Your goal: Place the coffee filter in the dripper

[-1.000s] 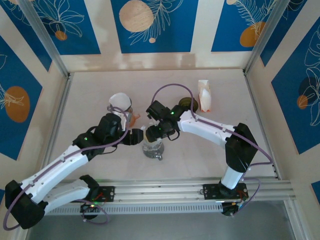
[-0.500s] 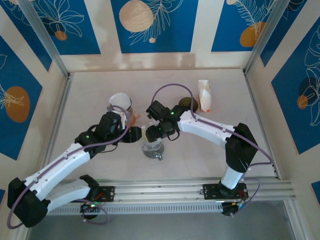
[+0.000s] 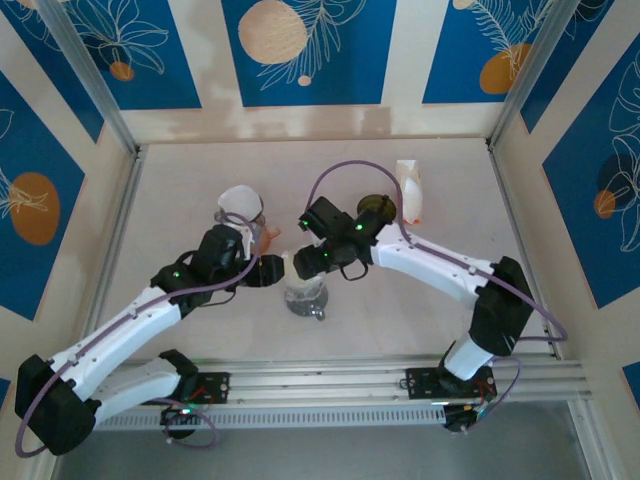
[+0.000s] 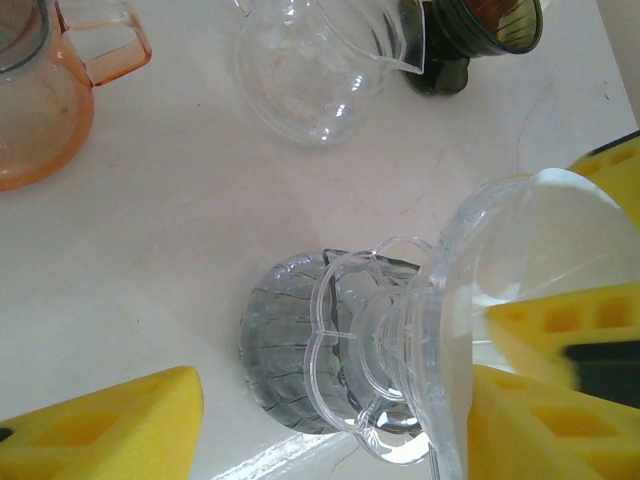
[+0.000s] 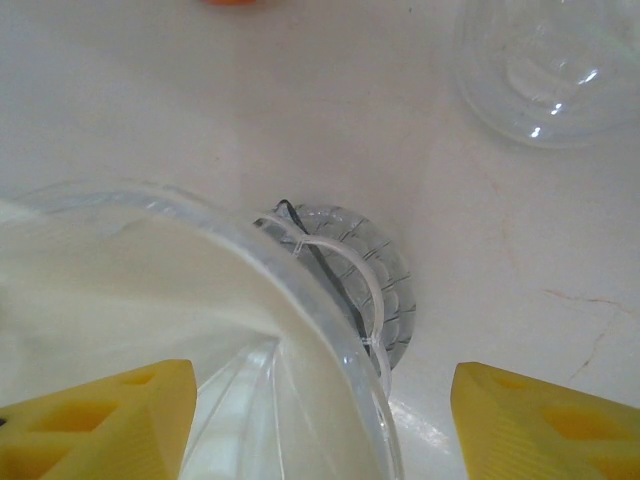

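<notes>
In the top view, left of centre, the left gripper [image 3: 268, 271] stood with its fingers spread wide. It straddled the clear dripper [image 4: 400, 340], one finger well clear of the glass. At centre, the dripper sat on a ribbed glass base [image 4: 280, 350]. The white coffee filter [image 4: 560, 230] lay inside the dripper's cone. Just right of centre, the right gripper [image 3: 305, 264] was likewise spread, one finger over the filter and the other apart from the dripper.
</notes>
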Available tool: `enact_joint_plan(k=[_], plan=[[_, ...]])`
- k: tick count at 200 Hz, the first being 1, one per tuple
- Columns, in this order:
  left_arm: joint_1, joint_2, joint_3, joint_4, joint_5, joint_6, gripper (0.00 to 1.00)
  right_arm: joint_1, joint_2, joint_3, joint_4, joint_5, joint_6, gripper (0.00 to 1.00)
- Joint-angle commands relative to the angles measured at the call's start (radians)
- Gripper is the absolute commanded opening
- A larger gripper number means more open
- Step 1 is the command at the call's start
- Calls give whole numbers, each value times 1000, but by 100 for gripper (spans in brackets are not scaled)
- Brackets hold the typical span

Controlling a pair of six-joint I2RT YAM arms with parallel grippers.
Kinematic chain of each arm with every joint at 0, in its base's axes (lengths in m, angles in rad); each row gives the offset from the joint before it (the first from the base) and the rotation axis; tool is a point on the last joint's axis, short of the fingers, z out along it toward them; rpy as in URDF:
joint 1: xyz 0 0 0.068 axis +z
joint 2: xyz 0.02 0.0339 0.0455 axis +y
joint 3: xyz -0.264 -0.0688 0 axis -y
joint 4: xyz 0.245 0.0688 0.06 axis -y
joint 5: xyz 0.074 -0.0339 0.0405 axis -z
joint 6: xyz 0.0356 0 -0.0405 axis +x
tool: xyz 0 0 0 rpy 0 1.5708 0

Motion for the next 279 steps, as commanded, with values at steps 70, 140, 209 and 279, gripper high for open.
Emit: enact_joint_plan(k=[70,140,209,279], plan=[[12,4,-21,10,21,-20,67,42,-175,-160,11,29,70,69],[12,6,-22,19,23,-21,68,18,-214,-149,78,4,80,69],[12,11,-25,25,25,-22,69,-69,-224,-173,73,-19,117,65],[13,7,-29,22,21,-24,69,-79,-234,-205,82,-10,124,64]])
